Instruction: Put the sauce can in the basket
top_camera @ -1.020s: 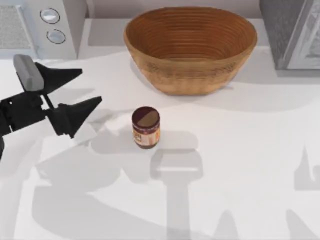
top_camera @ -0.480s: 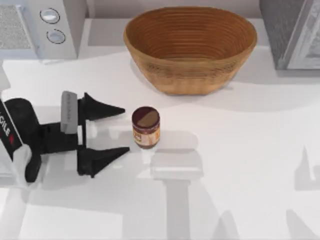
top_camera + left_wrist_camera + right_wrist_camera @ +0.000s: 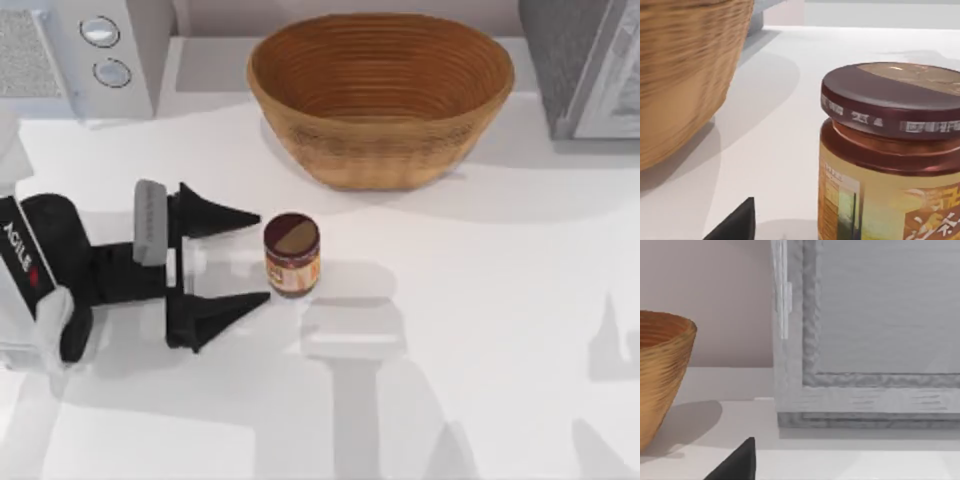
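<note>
The sauce can [image 3: 292,254] stands upright on the white table, in front of the basket [image 3: 380,95] at the back middle. My left gripper [image 3: 262,256] lies low at the can's left, open, its two black fingertips [image 3: 240,217] reaching toward the can's side without touching it. In the left wrist view the can [image 3: 890,160] looms close, its maroon lid up, with the basket wall [image 3: 687,75] beside it and one black fingertip [image 3: 735,225] at the frame's edge. The right wrist view shows the basket [image 3: 662,375] and a dark fingertip [image 3: 737,462] of the right gripper.
A grey appliance with two round dials [image 3: 105,50] stands at the back left. Another grey appliance [image 3: 585,65] stands at the back right; its panel [image 3: 875,330] faces the right wrist view. Open white tabletop [image 3: 480,350] spreads in front of and right of the can.
My left gripper swung down from the far left, turned its fingers toward the can and crept right, closing the gap. The can and basket have not moved.
</note>
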